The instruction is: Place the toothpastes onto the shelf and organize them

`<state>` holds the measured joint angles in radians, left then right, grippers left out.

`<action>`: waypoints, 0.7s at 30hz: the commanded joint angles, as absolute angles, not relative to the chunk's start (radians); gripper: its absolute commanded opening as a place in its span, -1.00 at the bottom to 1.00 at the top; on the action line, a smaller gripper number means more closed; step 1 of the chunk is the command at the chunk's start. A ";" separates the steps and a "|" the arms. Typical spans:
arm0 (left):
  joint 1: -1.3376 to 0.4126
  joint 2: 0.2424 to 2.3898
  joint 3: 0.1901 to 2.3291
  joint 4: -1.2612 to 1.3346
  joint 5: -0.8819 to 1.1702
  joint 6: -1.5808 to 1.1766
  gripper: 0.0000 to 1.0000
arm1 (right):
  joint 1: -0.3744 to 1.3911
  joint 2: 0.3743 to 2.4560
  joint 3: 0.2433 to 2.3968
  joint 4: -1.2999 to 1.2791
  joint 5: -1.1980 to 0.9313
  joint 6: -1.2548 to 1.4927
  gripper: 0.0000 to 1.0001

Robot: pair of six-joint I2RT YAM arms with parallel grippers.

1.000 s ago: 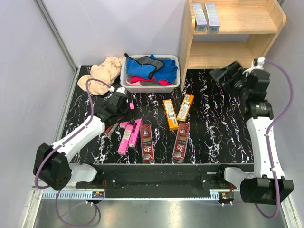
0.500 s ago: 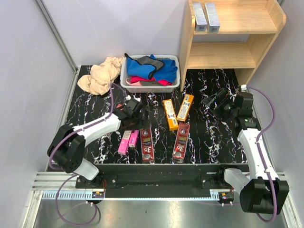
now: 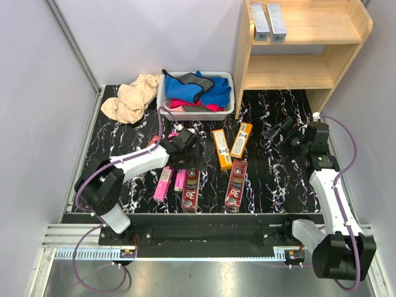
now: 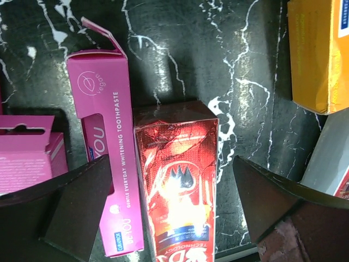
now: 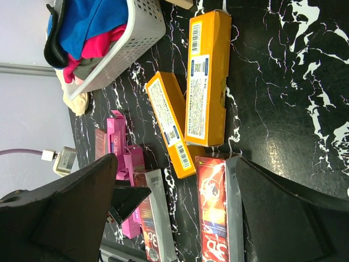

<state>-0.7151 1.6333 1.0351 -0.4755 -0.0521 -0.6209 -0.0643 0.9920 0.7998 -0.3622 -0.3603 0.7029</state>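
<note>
Several toothpastes lie on the black marble table [image 3: 272, 179]: two dark red boxes [image 3: 190, 189] [image 3: 236, 185], two orange-yellow boxes [image 3: 221, 148] [image 3: 241, 139] and pink boxes [image 3: 164, 182]. Two silver-grey boxes [image 3: 261, 21] [image 3: 276, 21] lie on the top tier of the wooden shelf [image 3: 309, 68]. My left gripper [image 3: 185, 151] is open and hovers over the far end of the left red box [image 4: 177, 180], with a pink box [image 4: 109, 158] beside it. My right gripper [image 3: 275, 133] is open and empty, right of the orange boxes [image 5: 206, 76], above bare table.
A white plastic basket [image 3: 166, 99] of coloured cloths stands at the back, left of the shelf. A beige cloth [image 3: 130, 99] lies at the back left. The shelf's lower tier [image 3: 288, 71] holds nothing. Grey walls close in both sides.
My left gripper has swung right from the pink boxes to over the left red box. My right gripper has come down from the shelf to over the table, then stayed there.
</note>
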 commanded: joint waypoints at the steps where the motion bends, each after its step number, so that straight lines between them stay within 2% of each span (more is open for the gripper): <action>1: -0.744 1.651 1.051 -0.463 -0.064 -0.638 0.98 | -0.058 0.973 0.792 -0.327 -0.376 0.681 0.99; 9: -0.769 1.505 1.054 -0.529 -0.234 -0.669 0.98 | -0.058 0.976 0.782 -0.328 -0.382 0.680 0.99; 14: -0.787 1.465 1.072 -0.554 -0.236 -0.661 0.98 | -0.057 0.977 0.770 -0.327 -0.385 0.676 1.00; 21: -0.842 1.517 1.092 -0.554 -0.198 -0.658 0.97 | -0.058 0.980 0.744 -0.327 -0.393 0.675 1.00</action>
